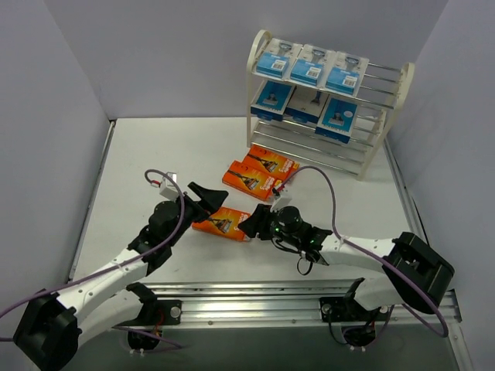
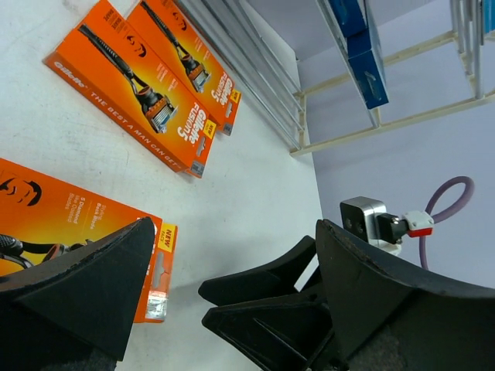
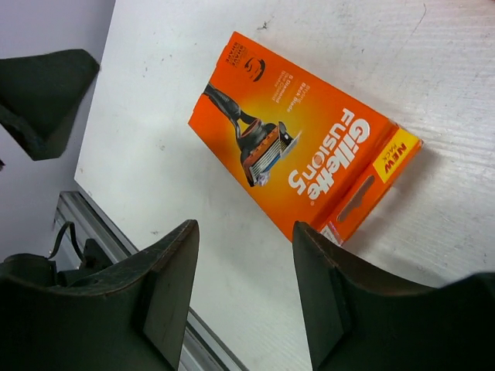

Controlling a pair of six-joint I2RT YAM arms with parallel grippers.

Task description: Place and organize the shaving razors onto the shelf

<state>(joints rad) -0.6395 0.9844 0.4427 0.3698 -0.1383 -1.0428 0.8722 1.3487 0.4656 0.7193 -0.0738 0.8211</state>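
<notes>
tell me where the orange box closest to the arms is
In the top view the orange box lies flat on the table between the left gripper and right gripper, with two more orange boxes beyond it toward the shelf.

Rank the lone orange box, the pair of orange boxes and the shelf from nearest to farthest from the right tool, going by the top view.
1. The lone orange box, just left of the right tool.
2. The pair of orange boxes, ahead of it, side by side.
3. The shelf, at the far right corner.
</notes>
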